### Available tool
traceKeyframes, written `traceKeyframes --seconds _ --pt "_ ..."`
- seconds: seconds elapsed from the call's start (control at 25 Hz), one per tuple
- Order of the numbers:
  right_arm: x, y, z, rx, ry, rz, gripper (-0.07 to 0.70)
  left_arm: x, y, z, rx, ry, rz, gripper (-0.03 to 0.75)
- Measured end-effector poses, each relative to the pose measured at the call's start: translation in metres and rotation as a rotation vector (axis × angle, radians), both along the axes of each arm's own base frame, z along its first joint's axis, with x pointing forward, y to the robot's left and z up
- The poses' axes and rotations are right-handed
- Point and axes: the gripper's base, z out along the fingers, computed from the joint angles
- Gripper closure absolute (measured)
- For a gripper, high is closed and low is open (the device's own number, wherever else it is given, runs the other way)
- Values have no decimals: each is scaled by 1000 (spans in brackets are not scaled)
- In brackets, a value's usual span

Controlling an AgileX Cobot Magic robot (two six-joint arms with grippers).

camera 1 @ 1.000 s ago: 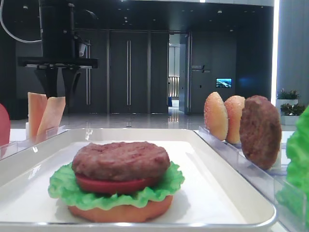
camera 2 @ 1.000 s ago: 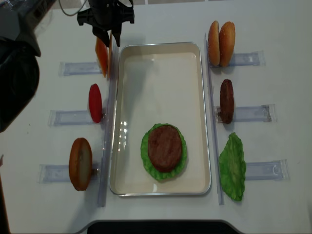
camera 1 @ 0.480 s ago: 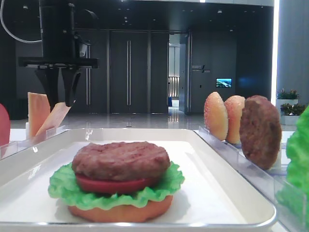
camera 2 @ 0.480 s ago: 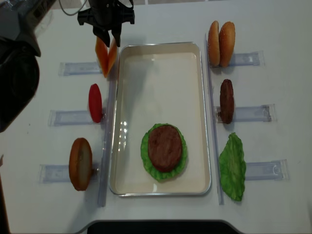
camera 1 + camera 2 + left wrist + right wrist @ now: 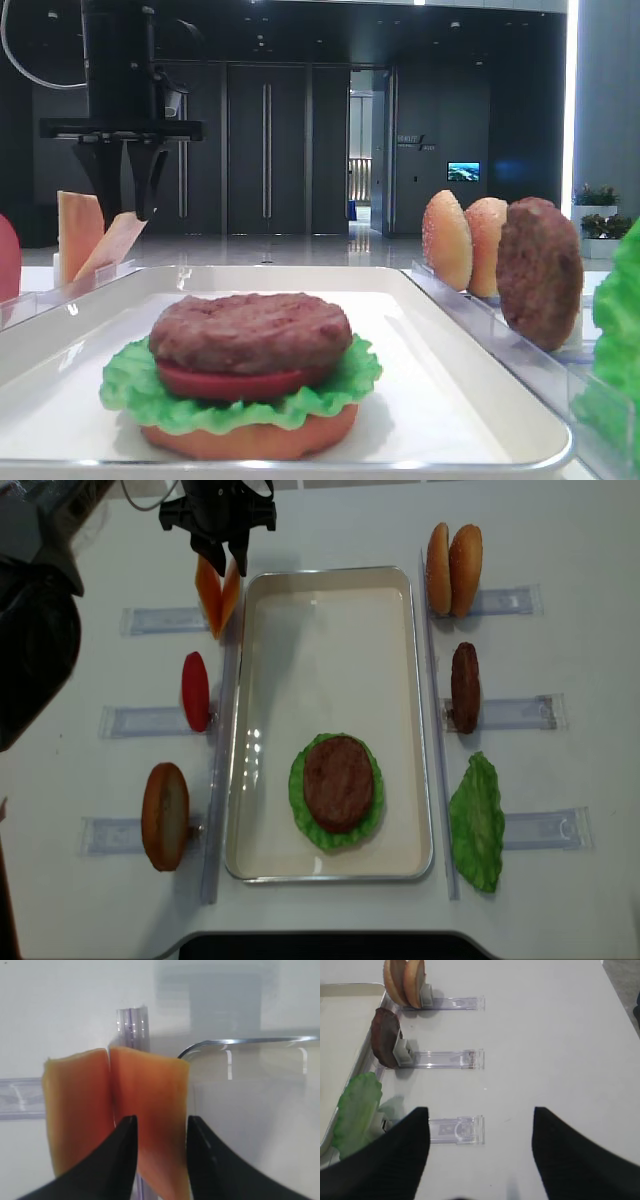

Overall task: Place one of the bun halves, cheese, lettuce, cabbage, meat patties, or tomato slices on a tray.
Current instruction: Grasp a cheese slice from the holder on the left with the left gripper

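Your tray (image 5: 327, 630) is bare across its far half; the stacked patty (image 5: 339, 782) fills the near part. Racks (image 5: 156, 620) with upright cheese (image 5: 217, 595), tomato (image 5: 195, 690) and buns (image 5: 454, 556) crowd both long sides.

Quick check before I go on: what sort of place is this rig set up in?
Probably a demo bench in a building lobby, not a kitchen: dark double doors and a wall screen behind, a white table, and burger parts stood in clear plastic racks beside the tray.
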Motion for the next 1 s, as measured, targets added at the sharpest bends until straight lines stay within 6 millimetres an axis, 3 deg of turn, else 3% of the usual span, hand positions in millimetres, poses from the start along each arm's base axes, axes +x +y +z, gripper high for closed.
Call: traceKeyframes --seconds 0.32,0.6,0.84,1.0 --pt "0 0 0 0 0 0 204 0 0 -1 -2 2 -1 461" --pt "0 0 0 0 0 0 204 3 -3 -16 -8 38 2 461" --pt "0 0 0 0 0 0 204 3 -3 -18 -12 43 -1 461" --pt "0 0 0 0 0 0 204 3 -3 -18 -12 43 -2 489"
